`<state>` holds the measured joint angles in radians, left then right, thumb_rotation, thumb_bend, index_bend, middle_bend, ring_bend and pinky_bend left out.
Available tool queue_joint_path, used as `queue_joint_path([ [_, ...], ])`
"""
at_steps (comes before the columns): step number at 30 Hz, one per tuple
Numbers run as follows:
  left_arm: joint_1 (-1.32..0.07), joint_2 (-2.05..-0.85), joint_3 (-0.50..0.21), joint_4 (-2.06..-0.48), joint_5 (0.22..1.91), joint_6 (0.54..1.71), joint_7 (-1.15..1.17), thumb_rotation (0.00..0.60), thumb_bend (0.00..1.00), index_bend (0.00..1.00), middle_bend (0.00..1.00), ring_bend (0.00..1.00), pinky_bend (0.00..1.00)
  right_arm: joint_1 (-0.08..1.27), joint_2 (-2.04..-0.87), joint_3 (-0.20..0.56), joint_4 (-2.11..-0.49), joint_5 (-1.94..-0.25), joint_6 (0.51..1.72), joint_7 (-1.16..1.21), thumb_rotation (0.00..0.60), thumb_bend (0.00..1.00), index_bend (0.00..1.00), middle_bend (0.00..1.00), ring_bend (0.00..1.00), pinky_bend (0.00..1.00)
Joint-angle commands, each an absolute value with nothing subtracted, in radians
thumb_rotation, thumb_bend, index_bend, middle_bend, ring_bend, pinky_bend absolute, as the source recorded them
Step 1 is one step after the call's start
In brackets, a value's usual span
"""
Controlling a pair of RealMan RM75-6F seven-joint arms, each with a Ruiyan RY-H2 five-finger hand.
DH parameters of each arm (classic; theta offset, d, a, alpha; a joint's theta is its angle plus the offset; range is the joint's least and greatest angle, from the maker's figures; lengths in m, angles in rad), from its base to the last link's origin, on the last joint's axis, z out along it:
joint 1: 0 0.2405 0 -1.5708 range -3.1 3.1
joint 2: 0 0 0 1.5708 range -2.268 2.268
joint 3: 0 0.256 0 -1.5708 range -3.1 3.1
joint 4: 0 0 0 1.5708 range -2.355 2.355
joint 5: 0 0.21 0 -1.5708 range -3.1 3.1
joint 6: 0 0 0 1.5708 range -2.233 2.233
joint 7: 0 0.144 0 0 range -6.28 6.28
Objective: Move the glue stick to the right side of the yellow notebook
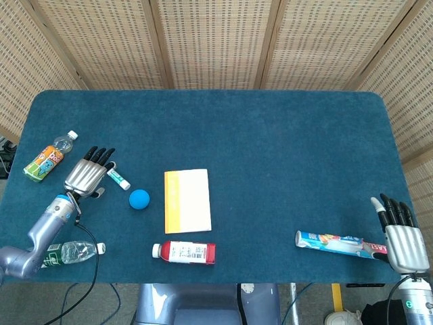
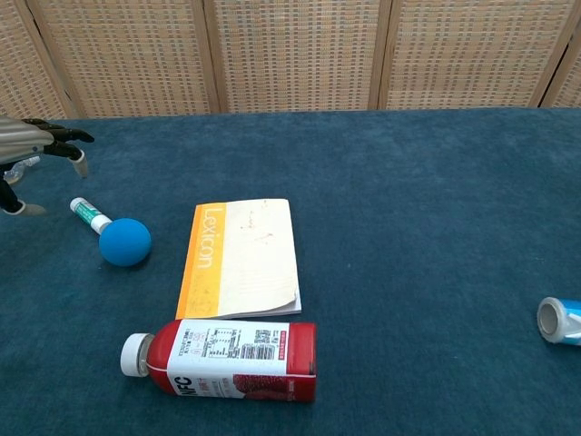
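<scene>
Showing the whole blue table [image 1: 284, 156], the head view takes in both hands; the chest view catches only the left hand's fingers [image 2: 56, 136] at its left edge. The left hand [image 1: 86, 176] hangs with fingers spread, holding nothing, just left of the glue stick [image 1: 118, 179], which lies left of the yellow notebook [image 1: 187, 200] beside one blue ball [image 1: 139, 198]. The right hand [image 1: 400, 240], flat and empty with fingers apart, sits at the table's near right corner beside one cylindrical can [image 1: 336, 243]. Bottles number three in the head view: red [image 1: 185, 252], clear [image 1: 66, 252], colourful [image 1: 49, 157]; only the red one shows whole from the chest.
</scene>
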<state>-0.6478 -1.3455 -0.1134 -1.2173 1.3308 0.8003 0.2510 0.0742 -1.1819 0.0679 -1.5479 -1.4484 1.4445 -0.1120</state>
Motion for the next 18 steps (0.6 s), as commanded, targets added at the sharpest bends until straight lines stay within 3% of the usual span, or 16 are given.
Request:
queue_joint_path([
  [1, -0.655, -1.366, -0.107, -1.19, 1.321, 0.791, 0.253, 0.6, 0.3, 0.29, 0.0, 0.0, 0.0, 0.075, -1.182, 0.068, -1.548, -1.449, 1.445, -0.111, 0.6, 0.0, 0.07, 0.0, 0.0, 0.0],
  [18, -0.69, -1.475, -0.093, -1.07, 1.3, 0.772, 0.231, 0.6, 0.32, 0.36, 0.0, 0.0, 0.0, 0.07, -1.184, 0.067, -1.547, -1.461, 1.463, -0.107, 0.6, 0.0, 0.07, 0.0, 0.0, 0.0],
])
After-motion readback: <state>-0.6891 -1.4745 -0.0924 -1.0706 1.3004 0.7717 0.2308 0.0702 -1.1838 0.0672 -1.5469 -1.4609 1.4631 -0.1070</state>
